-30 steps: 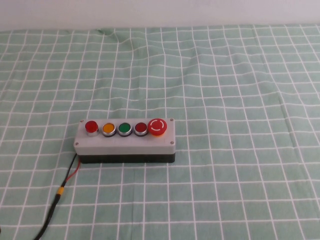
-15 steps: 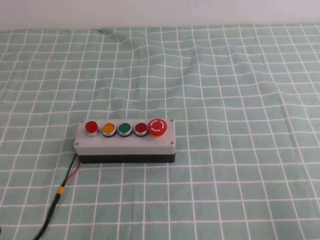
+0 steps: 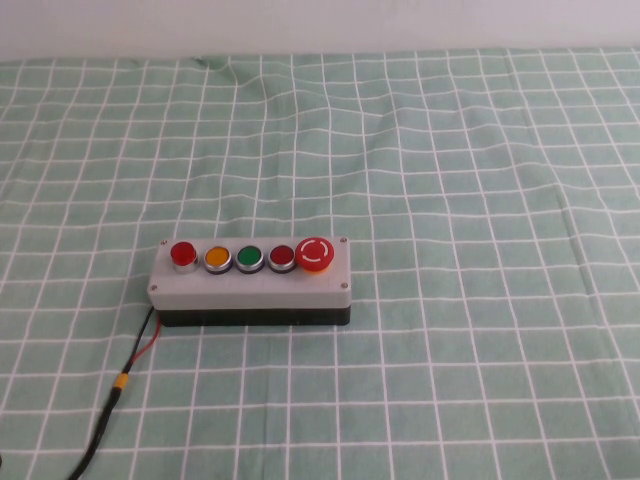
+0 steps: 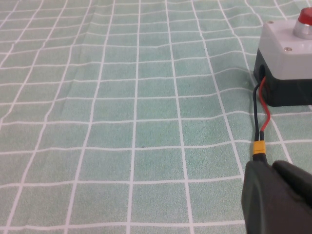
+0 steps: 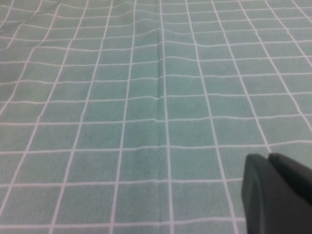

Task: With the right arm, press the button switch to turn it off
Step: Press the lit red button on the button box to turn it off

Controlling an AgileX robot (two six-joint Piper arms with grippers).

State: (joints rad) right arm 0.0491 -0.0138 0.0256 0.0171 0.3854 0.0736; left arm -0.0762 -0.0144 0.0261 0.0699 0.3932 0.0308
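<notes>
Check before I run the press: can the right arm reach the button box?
Likely yes: nothing stands around the button box. The right gripper hangs over cloth, outside the high view; the left gripper is by the box's cable.

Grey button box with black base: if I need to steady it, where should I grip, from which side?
Probably take the grey button box across its front and back long walls, coming in low from its right end. The buttons fill the top, and the black-and-red cable leaves the left end. The left gripper is near the cable, and the right gripper is over green checked cloth.
</notes>
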